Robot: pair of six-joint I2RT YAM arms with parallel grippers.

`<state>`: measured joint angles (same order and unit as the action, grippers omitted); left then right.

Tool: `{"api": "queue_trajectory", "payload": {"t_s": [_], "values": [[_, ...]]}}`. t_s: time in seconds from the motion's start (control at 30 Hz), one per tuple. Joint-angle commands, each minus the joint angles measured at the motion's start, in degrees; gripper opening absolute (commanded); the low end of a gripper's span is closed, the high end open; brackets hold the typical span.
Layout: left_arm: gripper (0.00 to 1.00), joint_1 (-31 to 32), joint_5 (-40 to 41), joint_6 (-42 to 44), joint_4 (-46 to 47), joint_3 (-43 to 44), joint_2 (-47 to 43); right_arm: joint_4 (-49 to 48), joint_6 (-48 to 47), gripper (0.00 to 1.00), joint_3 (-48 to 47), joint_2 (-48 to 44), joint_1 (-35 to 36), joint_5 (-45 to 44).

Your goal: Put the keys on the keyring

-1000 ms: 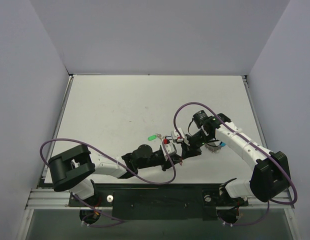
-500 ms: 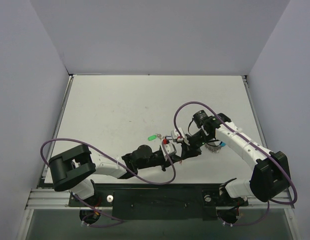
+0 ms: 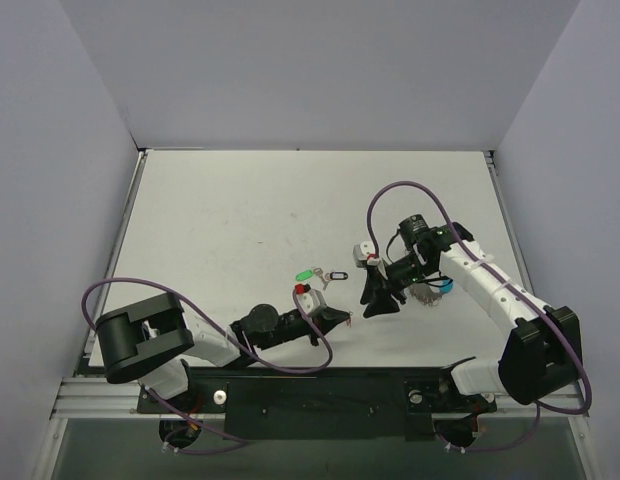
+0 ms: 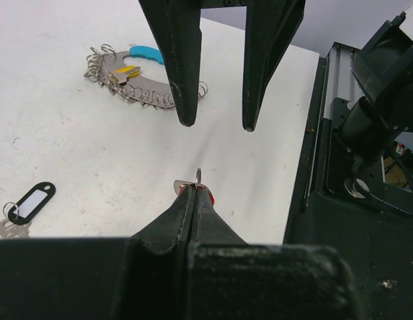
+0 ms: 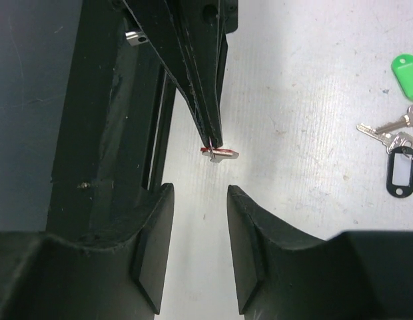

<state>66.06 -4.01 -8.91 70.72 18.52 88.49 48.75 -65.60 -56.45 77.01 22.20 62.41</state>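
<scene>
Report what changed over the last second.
The left gripper drew back toward its base, jaws shut on the red-tagged key. The right gripper rose slightly, jaws open; the two no longer meet. The green-tagged key and the keyring stayed put.

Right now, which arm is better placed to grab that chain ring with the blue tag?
Probably the right. The right claw is open and empty, with the keyring lying close by; the left claw is shut on the red-tagged key.
</scene>
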Motion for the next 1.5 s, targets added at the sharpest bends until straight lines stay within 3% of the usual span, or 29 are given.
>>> {"api": "queue_trajectory", "payload": {"t_s": [0.0,0.8,1.03,1.3,1.47], "values": [[0.00,0.2,0.7,-2.7,19.7,-0.4,0.7,2.7,-1.2,0.33,-1.7,-1.7,0.0,6.1],[0.00,0.4,-1.8,-3.8,22.8,1.3,0.9,2.4,-2.3,0.31,-2.6,5.0,3.6,3.6],[0.00,0.3,-1.5,-3.8,23.0,1.2,0.7,2.1,-2.5,0.22,-2.6,5.8,4.8,2.3],[0.00,0.3,-1.7,-4.1,23.2,1.2,0.7,1.3,-1.9,0.21,-2.7,6.1,5.8,1.5],[0.00,0.4,-1.6,-4.3,23.4,1.3,0.7,0.6,-1.4,0.12,-2.6,6.2,6.4,1.0]]}}
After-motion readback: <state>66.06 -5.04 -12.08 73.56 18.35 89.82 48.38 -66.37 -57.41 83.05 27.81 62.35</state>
